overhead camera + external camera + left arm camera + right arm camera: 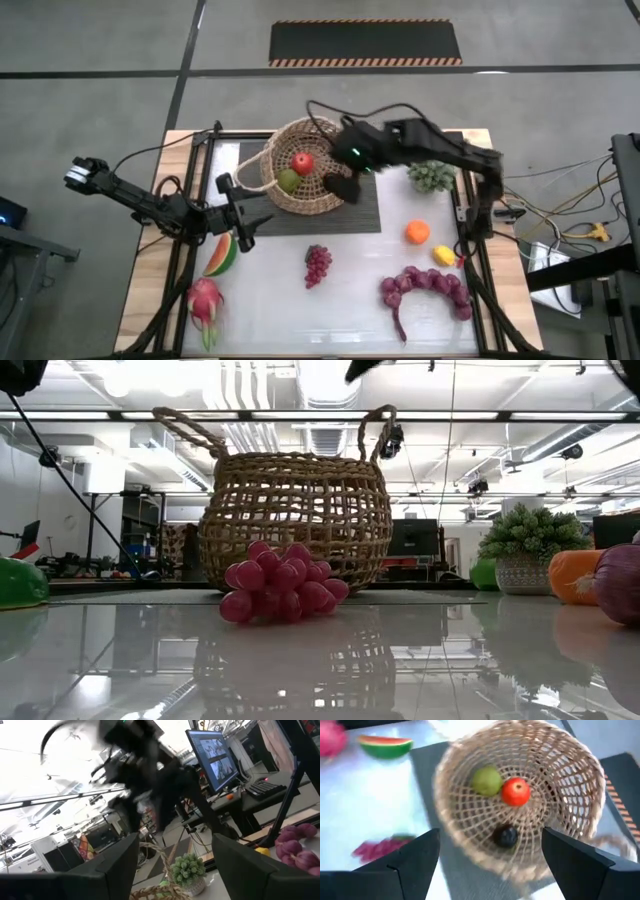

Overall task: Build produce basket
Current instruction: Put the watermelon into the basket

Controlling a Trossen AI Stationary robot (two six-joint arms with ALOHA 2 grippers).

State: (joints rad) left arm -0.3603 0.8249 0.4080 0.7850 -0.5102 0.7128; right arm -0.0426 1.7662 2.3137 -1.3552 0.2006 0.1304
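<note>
Basket [305, 178]: on the dark mat [365, 212] at the counter's [355, 300] far side.
In basket: red apple [515, 791], green apple [486, 780], dark round fruit [506, 836].
Right gripper [487, 852]: above the basket's rim, fingers spread wide, holding nothing.
Left gripper [250, 215]: just beside the basket, partly open, empty.
Small grape bunch [317, 264]: in front of the basket.
Watermelon slice [222, 254]: near the left gripper.

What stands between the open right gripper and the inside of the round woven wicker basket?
Nothing visible. The right gripper hovers above the round woven wicker basket, whose open mouth shows a green apple, red apple and dark round fruit inside.
</note>
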